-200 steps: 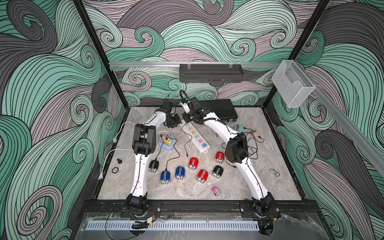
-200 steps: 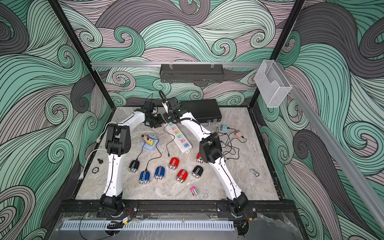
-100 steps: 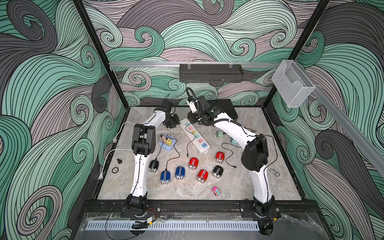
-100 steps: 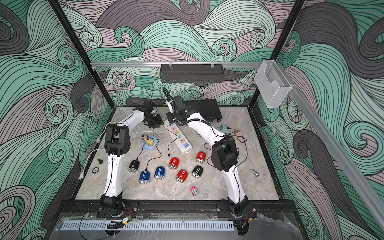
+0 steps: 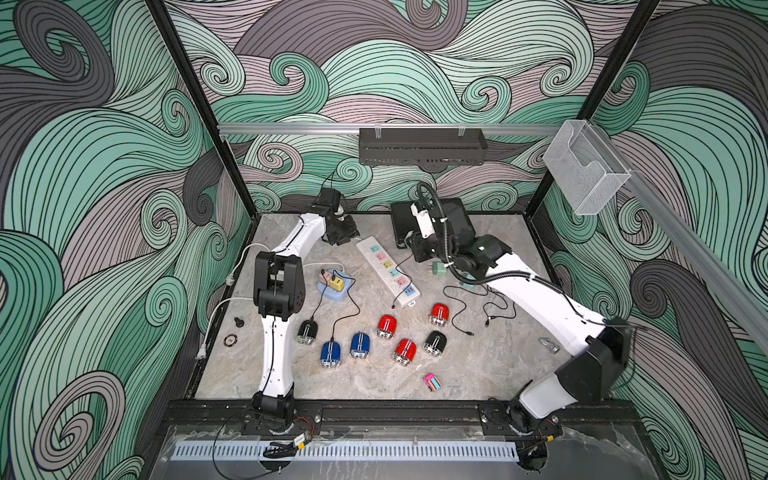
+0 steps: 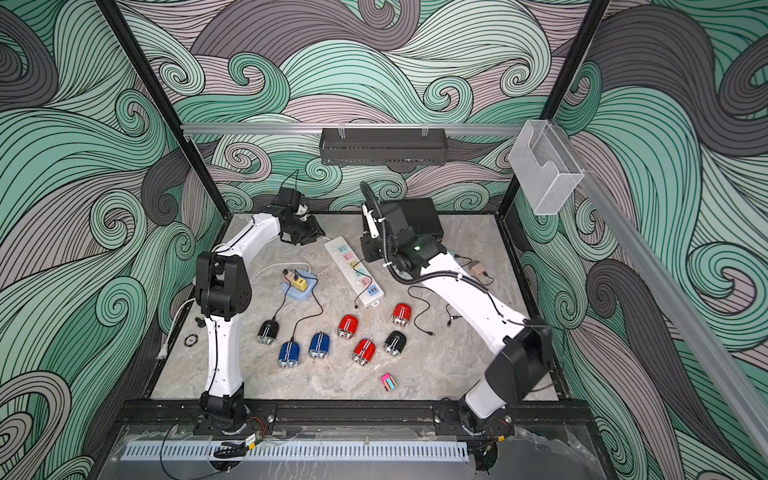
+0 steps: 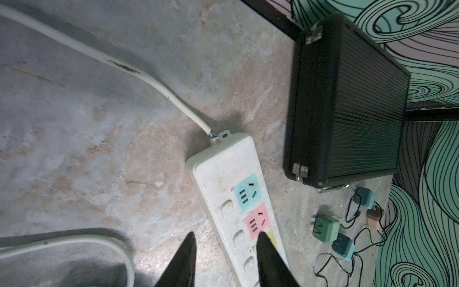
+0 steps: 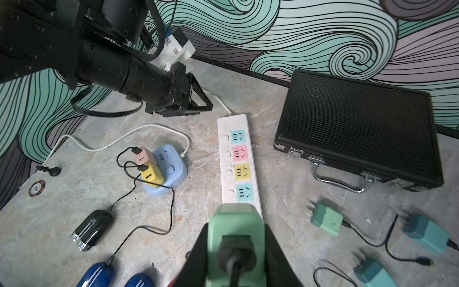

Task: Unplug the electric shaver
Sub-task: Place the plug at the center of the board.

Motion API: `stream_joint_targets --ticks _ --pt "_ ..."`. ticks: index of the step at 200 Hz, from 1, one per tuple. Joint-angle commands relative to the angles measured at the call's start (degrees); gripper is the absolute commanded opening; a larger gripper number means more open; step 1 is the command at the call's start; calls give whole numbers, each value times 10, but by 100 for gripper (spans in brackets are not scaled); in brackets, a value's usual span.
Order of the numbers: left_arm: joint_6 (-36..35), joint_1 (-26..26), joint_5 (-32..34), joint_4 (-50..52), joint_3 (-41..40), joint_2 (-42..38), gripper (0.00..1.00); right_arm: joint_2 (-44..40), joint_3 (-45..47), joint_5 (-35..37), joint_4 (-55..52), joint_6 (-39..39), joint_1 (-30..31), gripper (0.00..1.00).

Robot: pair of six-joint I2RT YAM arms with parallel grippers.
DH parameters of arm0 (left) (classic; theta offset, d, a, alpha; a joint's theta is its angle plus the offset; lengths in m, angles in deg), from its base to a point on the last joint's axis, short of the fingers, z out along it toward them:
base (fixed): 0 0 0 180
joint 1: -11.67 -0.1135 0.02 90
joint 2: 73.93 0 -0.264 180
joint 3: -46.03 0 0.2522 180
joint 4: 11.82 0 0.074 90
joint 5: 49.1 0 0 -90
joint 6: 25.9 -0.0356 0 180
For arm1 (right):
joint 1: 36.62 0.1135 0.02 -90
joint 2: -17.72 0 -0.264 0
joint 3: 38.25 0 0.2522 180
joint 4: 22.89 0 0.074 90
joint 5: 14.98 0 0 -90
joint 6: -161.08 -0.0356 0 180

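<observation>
The green adapter in the right hand is blurred and cut off by the picture's edge (its cable too). Two blue shavers are cropped there as well. In both top views the wrist hides that hand's fingers, at two o'clock from the power strip.

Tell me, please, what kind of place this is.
Probably a robot test cell: a left arm and right arm bolted to a rail, printed walls around, shavers laid out on a table.
</observation>
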State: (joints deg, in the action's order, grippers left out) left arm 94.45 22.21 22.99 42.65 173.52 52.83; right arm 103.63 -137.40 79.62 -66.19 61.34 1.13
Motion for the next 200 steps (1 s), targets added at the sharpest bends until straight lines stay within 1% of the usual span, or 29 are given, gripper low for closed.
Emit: stream_joint_targets --ticks 1,39,75,104,127,165,188,200 --pt "-19 9 18 10 -9 -38 40 -68 34 29 -1 -22 2 8" --pt "-24 16 25 8 -37 -78 40 -182 89 71 -40 -39 1 9" --pt "-29 23 28 6 -61 -108 41 -238 100 102 -123 -48 1 8" --pt "-32 29 29 2 -78 -125 41 -286 116 129 -181 -70 1 8" --pt "-29 33 28 -5 -92 -132 41 -318 159 121 -188 -88 -9 8" --pt "-24 49 27 -10 -99 -136 41 -327 228 88 -150 -106 -42 8" --pt "-17 63 30 -20 -115 -145 41 -322 264 74 -115 -103 -94 8" --pt "-12 71 34 -32 -130 -153 41 -321 286 36 -87 -108 -141 8"
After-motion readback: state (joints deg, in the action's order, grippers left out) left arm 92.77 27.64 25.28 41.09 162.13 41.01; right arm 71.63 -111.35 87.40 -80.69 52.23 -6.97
